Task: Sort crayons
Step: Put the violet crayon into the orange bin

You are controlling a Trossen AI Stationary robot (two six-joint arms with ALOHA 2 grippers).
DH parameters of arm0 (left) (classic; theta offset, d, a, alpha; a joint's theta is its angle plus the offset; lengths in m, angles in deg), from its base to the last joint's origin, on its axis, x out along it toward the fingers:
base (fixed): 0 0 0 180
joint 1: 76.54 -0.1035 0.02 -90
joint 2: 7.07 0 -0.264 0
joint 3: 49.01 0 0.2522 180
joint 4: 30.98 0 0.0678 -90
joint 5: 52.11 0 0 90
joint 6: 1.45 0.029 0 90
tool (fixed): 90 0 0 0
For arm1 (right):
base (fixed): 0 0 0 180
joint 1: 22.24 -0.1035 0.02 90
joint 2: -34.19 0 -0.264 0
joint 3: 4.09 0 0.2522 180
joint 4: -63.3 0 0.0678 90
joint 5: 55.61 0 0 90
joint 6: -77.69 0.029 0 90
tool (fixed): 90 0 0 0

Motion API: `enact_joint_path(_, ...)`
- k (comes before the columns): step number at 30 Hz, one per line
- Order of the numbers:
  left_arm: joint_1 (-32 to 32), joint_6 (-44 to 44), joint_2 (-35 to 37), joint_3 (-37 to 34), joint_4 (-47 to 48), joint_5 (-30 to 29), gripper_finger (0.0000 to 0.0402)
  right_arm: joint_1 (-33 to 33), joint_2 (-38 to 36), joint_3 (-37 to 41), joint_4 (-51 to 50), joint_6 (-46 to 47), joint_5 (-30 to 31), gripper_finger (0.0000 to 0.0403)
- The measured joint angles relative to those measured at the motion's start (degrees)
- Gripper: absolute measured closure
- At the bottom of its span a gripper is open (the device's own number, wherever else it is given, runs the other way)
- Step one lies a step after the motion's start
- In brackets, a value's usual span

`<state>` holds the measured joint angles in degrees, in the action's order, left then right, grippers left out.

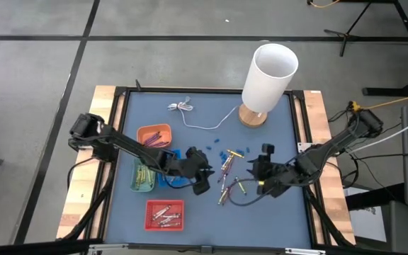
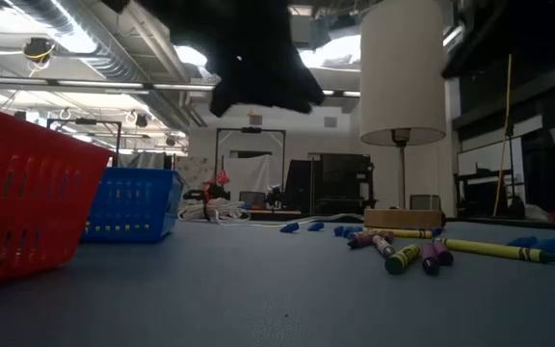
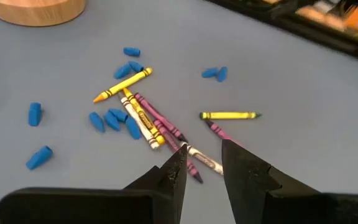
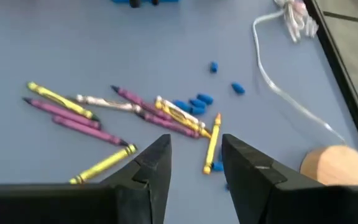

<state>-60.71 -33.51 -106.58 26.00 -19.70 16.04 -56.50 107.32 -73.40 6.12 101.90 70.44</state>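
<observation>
Several crayons [image 1: 229,174], yellow, purple and whitish, lie loose on the blue table between my two grippers. They also show in the left wrist view [image 3: 151,121], the right wrist view [image 4: 166,115] and the low view [image 2: 417,253]. My left gripper [image 1: 201,178] hovers just left of them, open and empty [image 3: 201,165]; a whitish crayon [image 3: 204,160] lies beyond its fingertips. My right gripper [image 1: 258,170] hovers just right of them, open and empty [image 4: 194,158]; a yellow crayon [image 4: 212,142] lies beyond its fingertips.
At the left stand an orange tray [image 1: 154,134], a green tray [image 1: 143,176], a blue tray [image 1: 172,178] partly under my left arm, and a red tray [image 1: 165,214] holding crayons. A white lamp on a wooden base [image 1: 268,78], a white cable [image 1: 190,110] and blue bits [image 1: 222,151] lie farther back.
</observation>
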Motion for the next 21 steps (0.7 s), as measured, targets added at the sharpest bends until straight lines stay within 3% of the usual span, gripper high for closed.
enact_joint_path(5,-0.2,2.9,-7.7,5.5,0.5,0.0,0.0316,2.2,-4.5,7.5,4.3,0.2,-0.6,0.0262)
enact_joint_path(12,-0.2,4.9,-17.5,13.0,0.5,0.0,0.0316,4.1,-5.6,11.6,6.7,0.2,-3.3,0.0262)
enact_joint_path(21,-0.2,5.7,-20.8,14.6,2.1,-4.4,0.0316,3.9,-5.4,12.3,8.7,1.4,-8.0,0.0262)
